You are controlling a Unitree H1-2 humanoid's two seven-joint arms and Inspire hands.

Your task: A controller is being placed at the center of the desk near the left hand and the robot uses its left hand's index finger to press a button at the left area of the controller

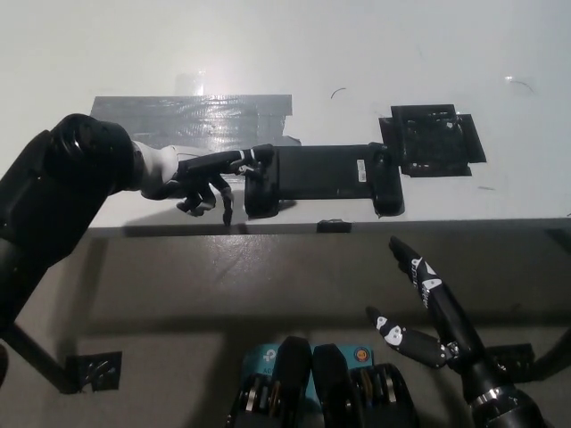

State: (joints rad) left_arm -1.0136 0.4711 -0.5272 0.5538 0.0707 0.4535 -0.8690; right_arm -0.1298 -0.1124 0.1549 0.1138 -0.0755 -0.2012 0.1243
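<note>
Left hand (198,178) holds nothing, forefinger stretched out onto controller (321,178)'s left grip at the desk (268,53)'s near edge, likely pressing though contact's unclear, other fingers curled under; right hand (428,316) idle, spread, below desk.

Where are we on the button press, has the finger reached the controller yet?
Placed: the controller lies on the desk. In hand: the left hand has one finger on its left end, seemingly pressing. Left: withdrawing. The right hand rests open below the desk edge.
</note>
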